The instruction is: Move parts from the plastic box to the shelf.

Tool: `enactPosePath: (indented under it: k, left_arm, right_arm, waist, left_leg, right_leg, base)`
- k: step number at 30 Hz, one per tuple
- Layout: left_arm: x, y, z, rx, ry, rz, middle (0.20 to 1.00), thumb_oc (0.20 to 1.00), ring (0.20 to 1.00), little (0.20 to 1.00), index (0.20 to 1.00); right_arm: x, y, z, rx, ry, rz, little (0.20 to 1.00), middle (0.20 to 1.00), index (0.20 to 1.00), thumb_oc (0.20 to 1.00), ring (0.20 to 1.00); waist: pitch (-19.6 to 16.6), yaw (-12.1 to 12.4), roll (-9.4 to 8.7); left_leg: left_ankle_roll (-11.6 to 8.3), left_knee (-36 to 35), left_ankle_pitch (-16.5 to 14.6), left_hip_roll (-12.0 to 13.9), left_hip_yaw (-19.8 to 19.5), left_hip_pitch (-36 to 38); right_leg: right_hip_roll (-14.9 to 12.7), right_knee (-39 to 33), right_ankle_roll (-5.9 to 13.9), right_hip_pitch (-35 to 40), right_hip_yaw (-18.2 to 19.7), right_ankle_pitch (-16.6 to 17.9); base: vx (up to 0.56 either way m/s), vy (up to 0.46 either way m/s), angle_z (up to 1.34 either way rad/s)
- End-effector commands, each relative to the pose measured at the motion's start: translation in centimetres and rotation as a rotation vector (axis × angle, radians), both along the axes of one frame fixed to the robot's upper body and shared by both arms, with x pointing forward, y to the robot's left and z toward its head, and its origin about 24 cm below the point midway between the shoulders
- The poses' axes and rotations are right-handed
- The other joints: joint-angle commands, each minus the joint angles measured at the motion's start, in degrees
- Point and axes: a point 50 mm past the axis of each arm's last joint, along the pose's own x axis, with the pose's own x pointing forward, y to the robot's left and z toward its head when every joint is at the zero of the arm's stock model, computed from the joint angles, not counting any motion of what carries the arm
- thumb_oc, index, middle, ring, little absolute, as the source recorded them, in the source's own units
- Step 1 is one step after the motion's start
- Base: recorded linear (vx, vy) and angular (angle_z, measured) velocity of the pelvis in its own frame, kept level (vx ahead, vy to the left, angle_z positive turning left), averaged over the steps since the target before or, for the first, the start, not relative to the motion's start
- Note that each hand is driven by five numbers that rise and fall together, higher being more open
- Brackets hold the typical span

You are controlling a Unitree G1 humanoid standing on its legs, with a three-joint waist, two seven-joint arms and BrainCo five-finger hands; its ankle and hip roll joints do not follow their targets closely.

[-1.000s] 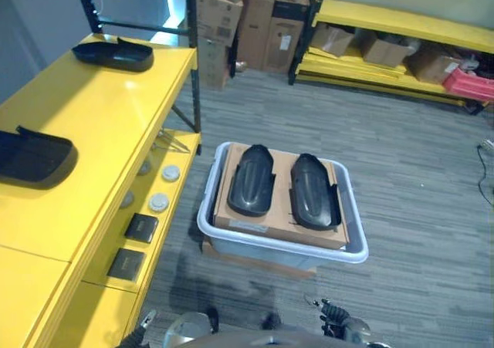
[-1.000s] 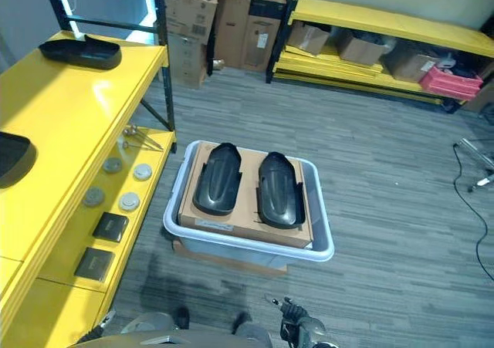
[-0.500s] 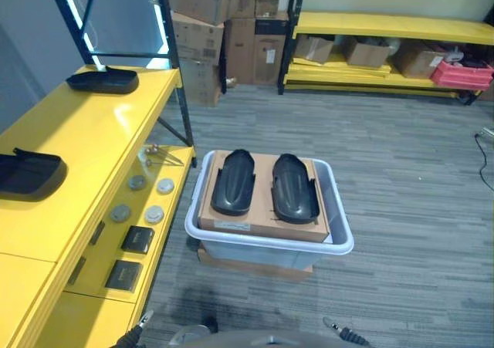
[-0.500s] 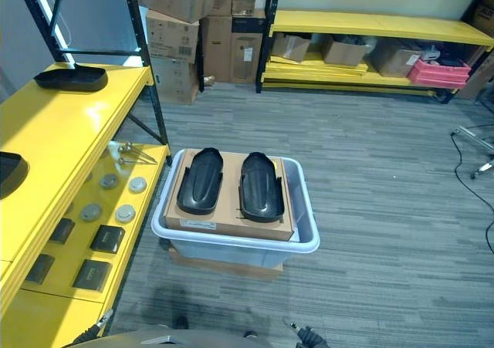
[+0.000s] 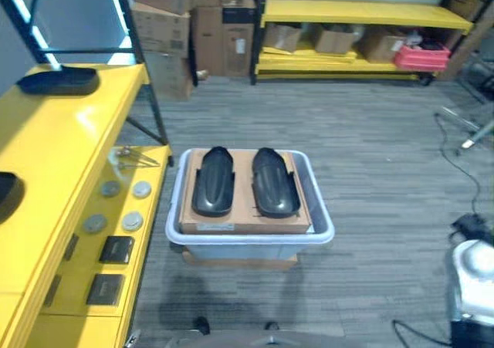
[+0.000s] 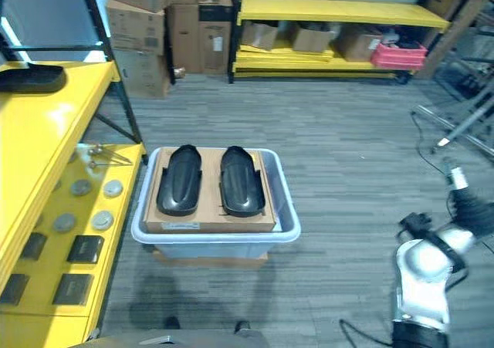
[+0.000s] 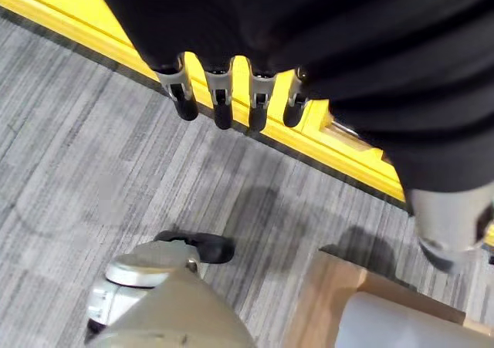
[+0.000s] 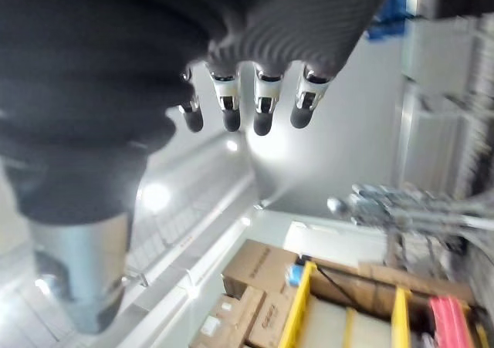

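Two black parts (image 5: pixel 244 181) lie on cardboard in the plastic box (image 5: pixel 249 234) beside the yellow shelf (image 5: pixel 54 140), where others already rest; left hand (image 7: pixel 231 93) hangs and right hand (image 8: pixel 251 93) is raised, both empty, fingers straight and apart.

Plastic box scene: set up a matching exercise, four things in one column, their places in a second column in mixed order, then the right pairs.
Things:
1. two black moulded parts
2. flat brown cardboard sheet
3. round grey discs
4. pink crate

Places:
A. on the far yellow rack by the back wall
B. lying inside the pale grey plastic box
C. side by side on top of the cardboard
D. on the lower level of the near yellow shelf

Pairs: 1-C, 2-B, 3-D, 4-A
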Motion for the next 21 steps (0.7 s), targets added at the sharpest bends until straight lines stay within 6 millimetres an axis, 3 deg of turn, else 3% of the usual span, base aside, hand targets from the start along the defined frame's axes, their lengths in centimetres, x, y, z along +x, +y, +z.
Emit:
enactPosePath:
  k: [1,3,6,8,11,15,16,21]
  left_arm:
    - [2.5,-1.0,-0.2,-0.001,-0.028,-0.050,1.000,1.000,1.000,1.000,1.000]
    - [2.5,-1.2,-0.3,-0.001,-0.025,-0.060,1.000,1.000,1.000,1.000,1.000]
    - [2.3,-1.4,-0.3,0.005,-0.022,-0.074,1.000,1.000,1.000,1.000,1.000]
    - [2.5,-1.2,-0.2,0.006,-0.027,-0.094,1.000,1.000,1.000,1.000,1.000]
    - [3.4,-1.1,0.0,0.006,-0.045,-0.135,1.000,1.000,1.000,1.000,1.000]
    - [6.4,-0.5,0.7,-0.004,-0.127,-0.192,1.000,1.000,1.000,1.000,1.000]
    - [7.6,-0.3,1.0,-0.007,-0.155,-0.207,1.000,1.000,1.000,1.000,1.000]
    - [8.0,-0.3,1.2,-0.015,-0.175,-0.238,1.000,1.000,1.000,1.000,1.000]
  right_arm:
    - [0.6,0.2,2.6,-0.076,0.006,0.050,1.000,1.000,1.000,1.000,1.000]
    - [1.2,-0.1,2.2,-0.048,0.069,0.084,1.000,1.000,1.000,1.000,1.000]
    - [3.2,-0.7,-0.2,0.061,0.217,0.134,1.000,1.000,1.000,1.000,1.000]
    - [4.3,-0.9,-2.0,0.099,0.290,0.126,1.000,1.000,1.000,1.000,1.000]
    - [5.5,-1.6,-3.0,0.132,0.337,0.088,1.000,1.000,1.000,1.000,1.000]
    - [8.0,-2.8,-1.0,0.150,0.249,0.030,1.000,1.000,1.000,1.000,1.000]
    - [8.7,-3.3,0.4,0.147,0.212,0.011,1.000,1.000,1.000,1.000,1.000]
    - [9.7,-4.4,1.9,0.182,0.197,0.001,1.000,1.000,1.000,1.000,1.000]
  waist:
    - [0.2,1.5,1.12]
    - [0.1,1.9,1.03]
    - [0.5,3.4,1.25]
    - [1.5,4.7,1.65]
    - [3.2,6.2,2.44]
    - [8.9,8.5,4.24]
    - [11.3,9.2,4.96]
    - [15.0,10.8,6.03]
  left_leg:
    - [-2.41,2.7,-4.2,3.8,1.1,-0.7]
    - [-2.68,2.9,-4.1,3.9,1.0,-0.8]
    - [-3.02,4.2,-3.7,4.1,0.2,-2.0]
    - [-3.05,5.9,-3.7,4.1,-0.9,-3.7]
    - [-2.98,8.6,-3.6,3.8,-2.7,-7.1]
    - [-2.89,13.0,-3.5,2.6,-5.8,-14.3]
    - [-2.85,14.2,-3.0,1.9,-7.1,-17.2]
    - [-3.01,15.5,-2.0,0.7,-9.1,-20.7]
  right_leg:
    - [-1.7,1.6,3.22,-1.1,-1.8,-1.6]
    - [-1.8,1.5,3.15,-0.9,-2.1,-1.7]
    - [-2.4,1.8,2.77,-0.6,-3.0,-1.8]
    - [-2.9,2.9,2.54,-1.3,-3.6,-2.1]
    - [-3.7,5.1,2.22,-3.6,-4.0,-2.4]
    - [-5.4,9.4,2.18,-9.5,-4.7,-2.6]
    - [-5.9,11.4,2.07,-12.3,-4.9,-2.5]
    - [-6.4,13.6,1.82,-15.4,-5.6,-2.7]
  base:
    - [0.07,-0.025,-0.18]
    - [0.08,-0.015,-0.21]
    - [0.13,0.007,-0.03]
    - [0.06,0.037,0.06]
    - [-0.09,0.054,0.20]
    - [-0.28,0.055,0.33]
    - [-0.34,0.049,0.23]
    - [-0.13,0.027,0.27]
